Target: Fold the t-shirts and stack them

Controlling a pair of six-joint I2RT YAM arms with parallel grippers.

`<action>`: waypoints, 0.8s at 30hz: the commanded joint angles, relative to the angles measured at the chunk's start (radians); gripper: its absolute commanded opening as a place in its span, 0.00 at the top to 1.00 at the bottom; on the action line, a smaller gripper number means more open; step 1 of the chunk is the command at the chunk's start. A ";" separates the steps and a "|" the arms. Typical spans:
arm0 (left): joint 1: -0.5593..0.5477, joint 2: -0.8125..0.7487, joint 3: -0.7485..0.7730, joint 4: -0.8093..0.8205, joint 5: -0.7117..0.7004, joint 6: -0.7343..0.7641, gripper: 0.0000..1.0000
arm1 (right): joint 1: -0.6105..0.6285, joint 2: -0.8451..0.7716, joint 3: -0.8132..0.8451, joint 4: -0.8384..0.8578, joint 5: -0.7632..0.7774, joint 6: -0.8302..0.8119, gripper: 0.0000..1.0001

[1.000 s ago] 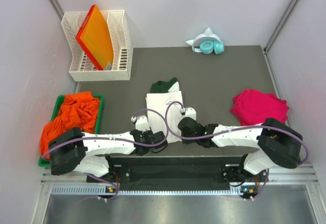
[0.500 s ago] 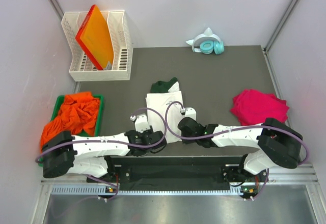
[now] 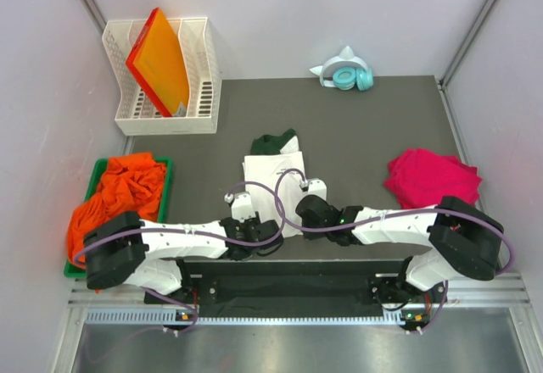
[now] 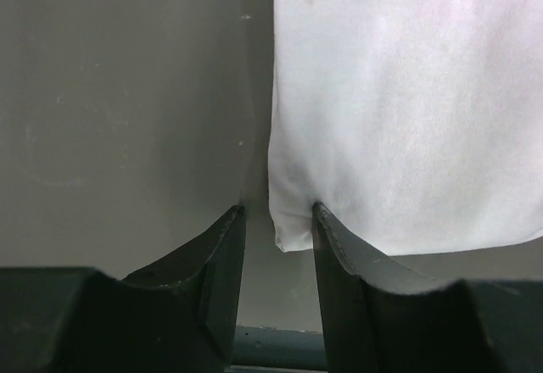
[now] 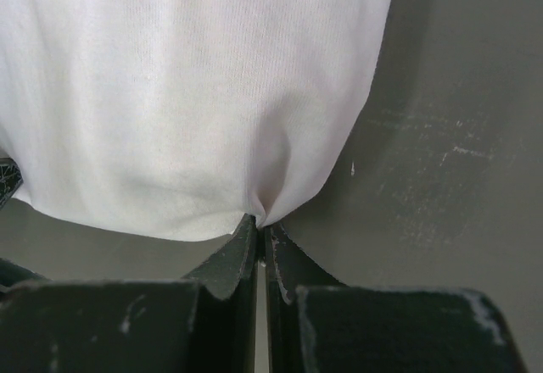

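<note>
Two tools meet the near hem of the smooth white knit t-shirt [image 3: 270, 178], folded rectangular on the matte grey surface [image 3: 365, 136]. The right tool [image 5: 260, 225] clamps a puckered fold; the left tool [image 4: 277, 212] stands apart around its corner.

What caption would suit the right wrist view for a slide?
Right gripper pinches the white t-shirt at its edge, above the table.

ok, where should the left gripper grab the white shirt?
Its near left corner, coming in low from the near edge. The white shirt lies flat, and that corner sits between the left gripper's open fingers. The right gripper pinches the near edge by the other corner, so the grips would match.
</note>
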 commanded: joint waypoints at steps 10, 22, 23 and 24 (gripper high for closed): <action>-0.011 -0.026 -0.069 0.023 0.072 -0.052 1.00 | 0.013 -0.007 -0.062 -0.113 -0.015 0.002 1.00; -0.179 -0.092 0.032 -0.220 -0.016 -0.146 1.00 | 0.076 -0.210 -0.147 -0.190 0.010 0.068 1.00; -0.186 -0.089 0.046 -0.249 -0.031 -0.150 1.00 | 0.078 -0.242 -0.144 -0.199 0.016 0.069 1.00; -0.193 -0.086 0.075 -0.266 -0.042 -0.157 1.00 | 0.076 -0.259 -0.139 -0.216 0.024 0.069 1.00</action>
